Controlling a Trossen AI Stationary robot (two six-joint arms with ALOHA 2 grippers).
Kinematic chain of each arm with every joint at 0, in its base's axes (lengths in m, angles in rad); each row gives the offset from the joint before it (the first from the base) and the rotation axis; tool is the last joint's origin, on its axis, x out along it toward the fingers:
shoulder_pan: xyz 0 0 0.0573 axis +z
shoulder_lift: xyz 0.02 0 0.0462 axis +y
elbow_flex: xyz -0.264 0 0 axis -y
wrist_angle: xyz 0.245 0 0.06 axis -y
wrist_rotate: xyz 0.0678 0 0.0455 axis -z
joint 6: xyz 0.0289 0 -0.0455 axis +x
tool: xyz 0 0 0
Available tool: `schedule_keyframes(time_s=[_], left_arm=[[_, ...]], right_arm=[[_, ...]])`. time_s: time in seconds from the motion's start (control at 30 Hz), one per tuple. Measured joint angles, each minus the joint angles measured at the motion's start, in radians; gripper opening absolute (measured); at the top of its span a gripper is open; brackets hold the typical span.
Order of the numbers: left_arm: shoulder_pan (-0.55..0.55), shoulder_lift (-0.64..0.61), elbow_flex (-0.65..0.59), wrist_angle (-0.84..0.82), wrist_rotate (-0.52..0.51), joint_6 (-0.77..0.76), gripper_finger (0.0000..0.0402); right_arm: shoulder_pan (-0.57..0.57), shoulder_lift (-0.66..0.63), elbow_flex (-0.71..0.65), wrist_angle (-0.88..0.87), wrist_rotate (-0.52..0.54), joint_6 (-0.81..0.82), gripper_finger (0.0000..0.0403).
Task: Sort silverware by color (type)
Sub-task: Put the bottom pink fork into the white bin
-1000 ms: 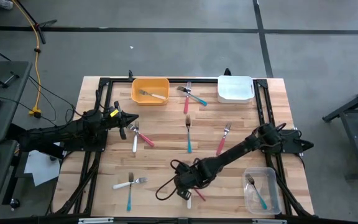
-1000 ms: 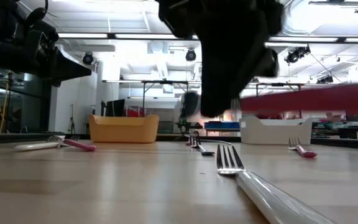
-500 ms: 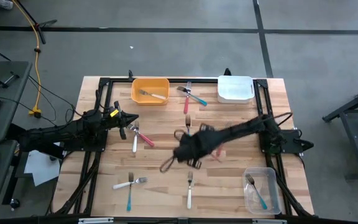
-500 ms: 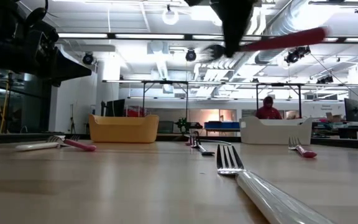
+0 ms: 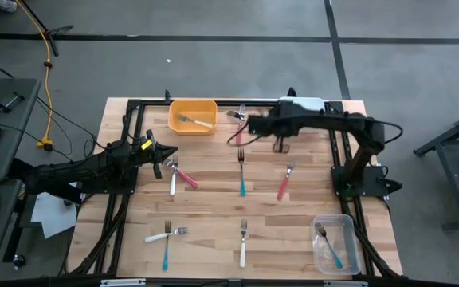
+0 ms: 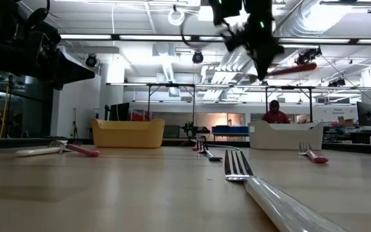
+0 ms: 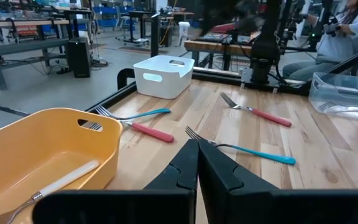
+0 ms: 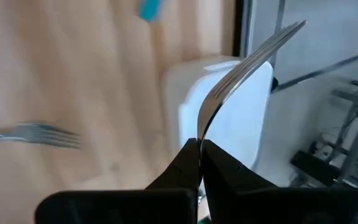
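Reaching high near the white bin (image 5: pixel 302 114), right gripper (image 8: pixel 199 144) jaws clamp a fork (image 8: pixel 241 70).

the right arm reaches from its base at the right side of the table up and across toward the far edge, its forearm lying level and pointing left in the high view. the right gripper (image 5: pixel 255 126) is lifted well clear of the table, high in the low view, with its two dark fingers (image 8: pixel 185 163) pressed together on a fork (image 8: pixel 241 68), which juts forward past the fingertips. the left arm is held folded back, well above the left side of the table, and the left gripper (image 5: pixel 168 155) is closed, its fingers (image 7: pixel 185 168) meeting with nothing between them.
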Motion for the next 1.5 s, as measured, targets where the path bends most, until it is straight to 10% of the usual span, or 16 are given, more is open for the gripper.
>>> schedule_keyframes(time_s=[0.53,1.5], left_arm=[[0.000,0.000,0.000,0.000,0.000,0.000,0.0000],[0.000,0.000,0.000,0.000,0.000,0.000,0.0000]], right_arm=[[-0.434,-0.076,-0.402,0.585,-0.065,-0.507,0.0001],[-0.553,-0.029,-0.477,0.727,-0.258,-0.559,0.0013]])
